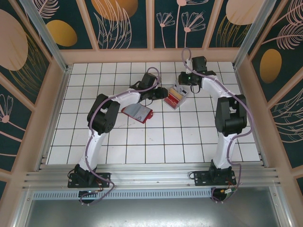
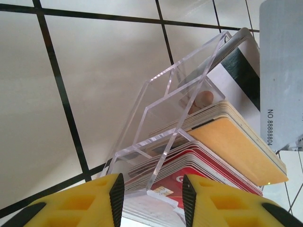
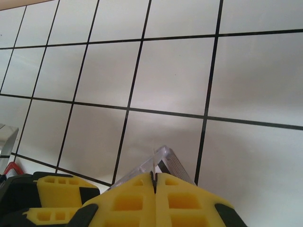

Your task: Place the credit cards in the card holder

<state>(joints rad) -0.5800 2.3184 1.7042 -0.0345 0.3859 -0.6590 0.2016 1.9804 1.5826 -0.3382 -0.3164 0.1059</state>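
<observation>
I see the left gripper (image 2: 152, 198) with its yellow fingers apart, just in front of a clear box (image 2: 165, 113) that holds the stacked red and tan credit cards (image 2: 227, 142). The right gripper (image 3: 155, 178) has its fingers closed on a silver-grey card above the box. The red card holder (image 1: 137, 112) lies open on the tiled table (image 1: 118, 146), near the box.
</observation>
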